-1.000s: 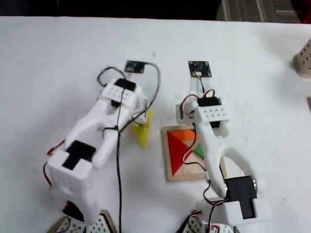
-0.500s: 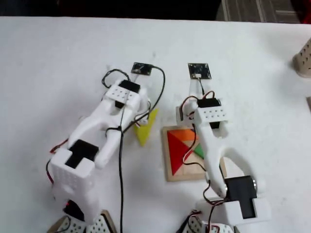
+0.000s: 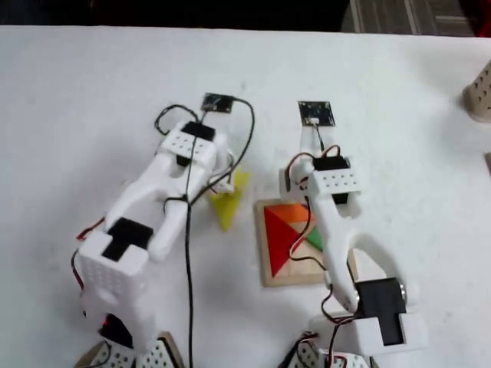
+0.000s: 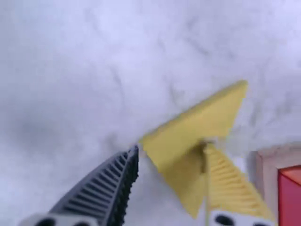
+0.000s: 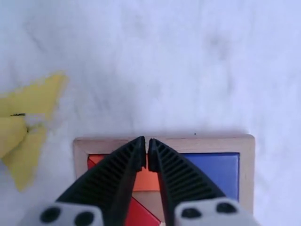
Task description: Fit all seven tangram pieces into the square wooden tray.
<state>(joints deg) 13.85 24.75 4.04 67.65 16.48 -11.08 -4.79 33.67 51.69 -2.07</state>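
The yellow triangle point(image 3: 227, 205) sits tilted on the white table just left of the square wooden tray point(image 3: 269, 277). My left gripper point(image 4: 170, 151) is shut on the yellow triangle point(image 4: 193, 129), with the dark finger point(image 4: 110, 186) at one corner and the yellow finger point(image 4: 230, 186) on the other side. The tray holds red point(image 3: 278, 236), orange point(image 3: 288, 212) and green point(image 3: 314, 242) pieces. My right gripper point(image 5: 146, 143) hangs shut and empty over the tray's far rim point(image 5: 197, 140), above an orange piece point(image 5: 146, 181) and beside a blue piece point(image 5: 211, 167).
A beige pegged object point(image 3: 479, 96) stands at the table's right edge. Cables loop around the left arm point(image 3: 165, 192). The right arm point(image 3: 337, 245) covers the tray's right side. Both arm bases sit at the near edge. Bare table lies to the far left and far right.
The left arm swung slightly right, then came back a little left. The right arm and the tray stayed still.
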